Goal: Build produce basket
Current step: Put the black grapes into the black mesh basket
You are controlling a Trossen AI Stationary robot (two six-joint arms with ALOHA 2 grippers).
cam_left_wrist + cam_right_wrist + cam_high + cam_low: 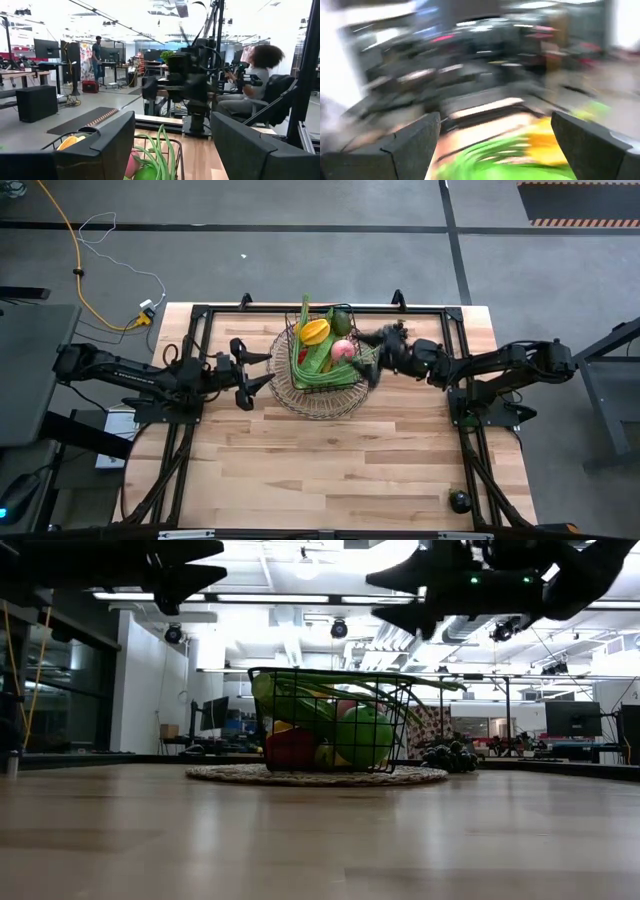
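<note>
The dark wire basket stands on a round woven mat at the far middle of the table. In it lie a yellow-orange fruit, a pink apple, green fruit and long green beans. Dark grapes sit on the table beside the mat. My left gripper hovers open and about level just left of the basket's rim, above table height. My right gripper hangs open over the basket's right rim, blurred. Neither has anything between its fingers.
A small dark round object lies near the table's front right corner. The black frame rails run along the far and side edges. Bare wood spreads in front of the basket. A seated person shows beyond the table.
</note>
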